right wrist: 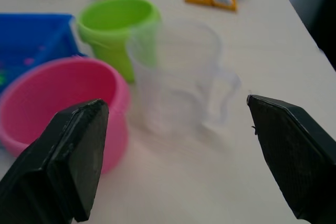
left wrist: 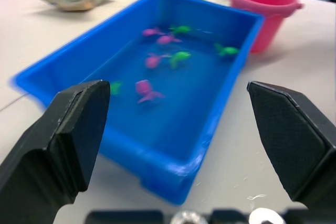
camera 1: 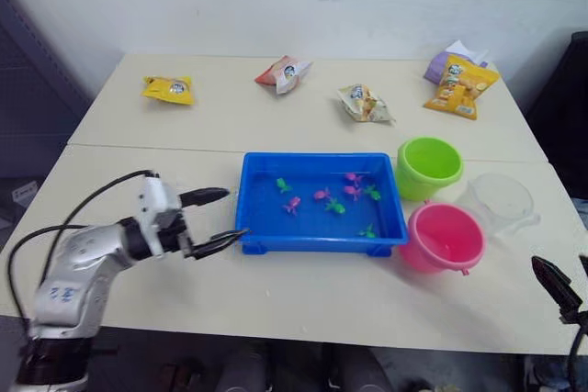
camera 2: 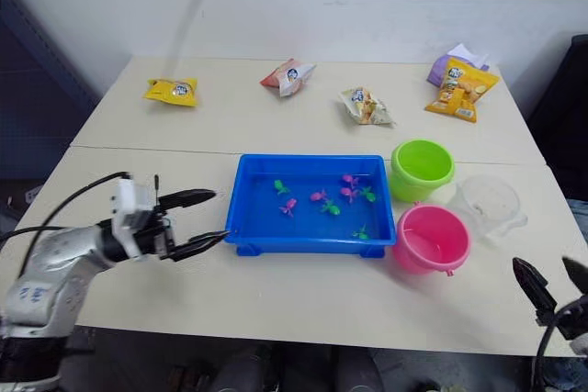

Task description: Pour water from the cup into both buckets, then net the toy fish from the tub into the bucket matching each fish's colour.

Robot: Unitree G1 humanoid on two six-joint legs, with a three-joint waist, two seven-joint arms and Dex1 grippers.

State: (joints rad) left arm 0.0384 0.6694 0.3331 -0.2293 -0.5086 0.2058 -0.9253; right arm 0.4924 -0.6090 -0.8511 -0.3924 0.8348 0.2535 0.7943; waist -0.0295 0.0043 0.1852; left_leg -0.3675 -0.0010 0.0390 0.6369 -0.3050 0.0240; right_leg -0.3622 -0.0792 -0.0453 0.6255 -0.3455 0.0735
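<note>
The blue tub (camera 1: pixel 312 243) sits mid-table with several tiny pink and green toy fish (camera 1: pixel 322 196) lying in it. To its right stand the lime green bucket (camera 1: pixel 429 165) and, nearer me, the pink bucket (camera 1: pixel 446 236). The clear cup (camera 1: pixel 496 201) stands upright just right of both buckets, and in the right wrist view its handle (right wrist: pixel 228 90) sticks out sideways. My left gripper (camera 1: pixel 230 216) is open just off the tub's left end, holding nothing. My right gripper (camera 2: pixel 551 277) hangs open near the table's front right corner, short of the cup and apart from it.
Snack packets lie along the far half of the table: a yellow one (camera 1: pixel 168 89), a red and white one (camera 1: pixel 283 73), a pale one (camera 1: pixel 365 103), and an orange one (camera 1: pixel 461 87) on a purple one (camera 1: pixel 441 63). A seam crosses the table behind the tub.
</note>
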